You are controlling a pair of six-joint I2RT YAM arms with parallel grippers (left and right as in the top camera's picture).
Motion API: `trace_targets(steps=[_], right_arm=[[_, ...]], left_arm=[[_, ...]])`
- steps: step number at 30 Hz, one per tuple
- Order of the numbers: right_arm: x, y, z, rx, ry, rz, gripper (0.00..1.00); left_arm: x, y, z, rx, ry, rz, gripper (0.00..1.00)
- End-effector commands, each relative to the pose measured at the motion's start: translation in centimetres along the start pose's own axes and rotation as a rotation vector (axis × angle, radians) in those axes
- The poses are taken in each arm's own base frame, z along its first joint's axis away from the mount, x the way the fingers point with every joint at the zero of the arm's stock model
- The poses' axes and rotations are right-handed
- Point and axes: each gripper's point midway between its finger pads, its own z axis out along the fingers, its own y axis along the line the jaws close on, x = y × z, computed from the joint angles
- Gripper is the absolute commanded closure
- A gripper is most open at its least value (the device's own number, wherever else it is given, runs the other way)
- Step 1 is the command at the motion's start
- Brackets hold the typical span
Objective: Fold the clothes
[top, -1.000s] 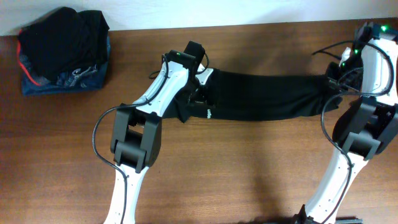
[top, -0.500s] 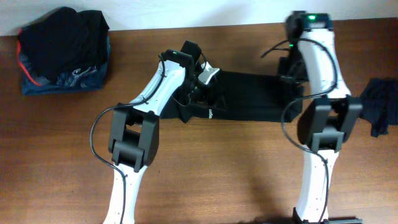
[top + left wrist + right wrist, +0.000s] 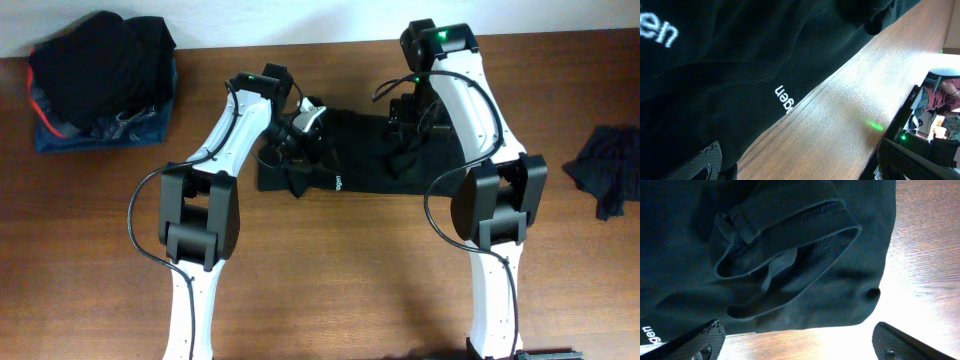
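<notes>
The clothes are one black T-shirt [image 3: 360, 165], lying folded over itself as a short band on the wooden table [image 3: 350, 270]. My left gripper [image 3: 303, 145] hovers over its left end, open. In the left wrist view the shirt [image 3: 715, 70] fills the upper left, with small white lettering [image 3: 784, 97] near its edge, and the left gripper [image 3: 805, 167] has only table and cloth edge between its fingers. My right gripper [image 3: 408, 145] is above the shirt's right part, open. In the right wrist view a loose sleeve fold [image 3: 790, 240] lies just beyond the empty right gripper [image 3: 800, 345].
A heap of dark clothes [image 3: 100, 80] sits at the back left corner. Another dark blue garment [image 3: 605, 170] lies at the right edge. Bare wood stretches in front of the shirt, between the two arm bases.
My right arm swung left from the table's right edge, carrying the shirt's right end over onto the middle, then opened and let it go. The left arm shifted slightly left.
</notes>
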Motion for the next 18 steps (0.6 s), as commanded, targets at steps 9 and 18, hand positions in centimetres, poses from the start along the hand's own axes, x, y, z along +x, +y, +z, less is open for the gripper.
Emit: trace_targets(steps=[9,18], right_arm=[[-3.5,-3.3,-0.1,-0.034,-0.091,0.112,0.01],[-4.2,-3.9,4.0,-0.142,-0.027,0.232,0.62]], left_arm=[[0.5,0.6,0.1,-0.031,0.026,0.017,0.01],[0.7,1.1,0.0,-0.061,0.036,0.015,0.01]])
